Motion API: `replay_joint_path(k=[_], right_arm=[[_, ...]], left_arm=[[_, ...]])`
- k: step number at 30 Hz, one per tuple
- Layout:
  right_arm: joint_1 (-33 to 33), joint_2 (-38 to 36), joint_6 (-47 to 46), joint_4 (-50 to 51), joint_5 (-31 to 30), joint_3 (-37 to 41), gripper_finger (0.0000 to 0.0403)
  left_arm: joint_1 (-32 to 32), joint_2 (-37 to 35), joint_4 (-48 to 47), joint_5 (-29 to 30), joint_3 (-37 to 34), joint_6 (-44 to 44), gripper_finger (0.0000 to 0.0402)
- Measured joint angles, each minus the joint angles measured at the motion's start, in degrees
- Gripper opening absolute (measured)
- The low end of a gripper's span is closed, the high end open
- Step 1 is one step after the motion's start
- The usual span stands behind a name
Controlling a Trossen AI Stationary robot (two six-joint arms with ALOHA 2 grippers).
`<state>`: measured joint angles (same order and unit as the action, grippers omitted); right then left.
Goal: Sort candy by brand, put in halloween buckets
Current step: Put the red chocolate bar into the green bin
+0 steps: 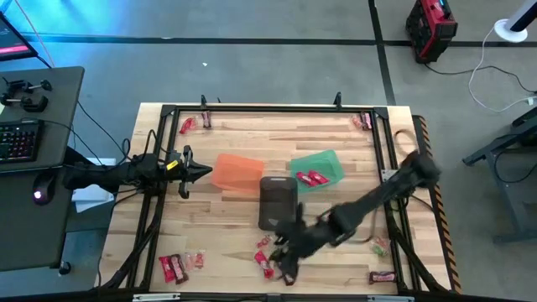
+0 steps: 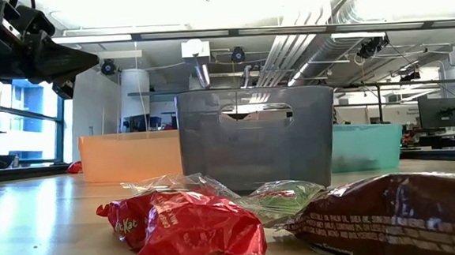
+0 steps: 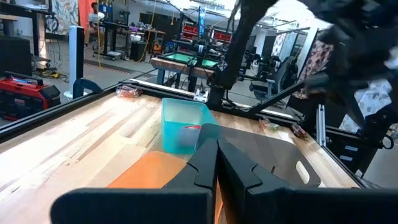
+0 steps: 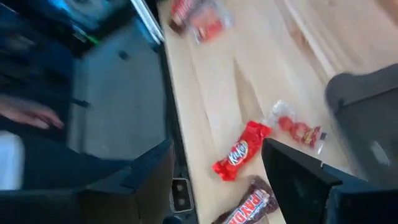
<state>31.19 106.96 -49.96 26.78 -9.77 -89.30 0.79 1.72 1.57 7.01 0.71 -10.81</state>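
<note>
Most of the candy is still loose on the table [image 1: 226, 210]. A cluster lies at the near edge just in front of the grey bucket [image 1: 278, 201] — a red KitKat [image 4: 239, 153], a brown bar [image 4: 247, 207] and a clear packet of small sweets [image 4: 297, 130] show in the right wrist view. More red wrappers [image 1: 174, 267] lie at the near left corner, a brown bar [image 1: 382, 276] at the near right, a small greenish packet [image 1: 380, 247] just beyond it, and stray pieces at the far left [image 1: 186, 125] and far right [image 1: 362, 121] corners.

Sorting has begun, though only just, by my reading. The green bucket [image 1: 319, 168] holds red wrappers [image 1: 310, 178]. The orange bucket [image 1: 236, 172] looks empty from above. The grey bucket's inside is too dark to judge.

The right gripper [image 1: 284, 254] is well above the near cluster, its claw part open and holding nothing; the KitKat lies between its fingers [image 4: 292, 174] in the wrist view. It seems poised to pick from this pile.

The left gripper [image 1: 195, 173] waits just beside the orange bucket, its claw closed tight on nothing.

Nearly every piece remains to be sorted — at least three brands across the four corners and the near edge.
</note>
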Motion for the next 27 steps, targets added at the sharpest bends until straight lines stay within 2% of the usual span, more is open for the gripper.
replay_joint_path(k=[7, 13, 19, 23, 27], right_arm=[[0.8, 19.8, -0.5, 17.5, 0.2, -27.6, 0.0235], [0.8, 33.8, 0.5, 31.7, 0.3, -45.5, 0.0235], [1.1, 35.8, -6.7, 30.2, 3.3, -40.5, 0.0235], [1.4, 35.8, -7.9, 32.3, 0.3, -38.1, 0.0235], [1.4, 35.8, -5.1, 29.5, 0.0, -36.8, 0.0235]], left_arm=[[0.0, 0.0, 0.0, 0.0, 0.0, 0.0, 0.0001], [0.0, 0.0, 0.0, 0.0, 0.0, 0.0, 0.0001], [0.0, 0.1, 0.0, 0.0, 0.0, 0.0, 0.0001], [0.0, 0.2, 0.0, 0.0, 0.0, 0.0, 0.0001], [0.0, 0.2, 0.0, 0.0, 0.0, 0.0, 0.0001]])
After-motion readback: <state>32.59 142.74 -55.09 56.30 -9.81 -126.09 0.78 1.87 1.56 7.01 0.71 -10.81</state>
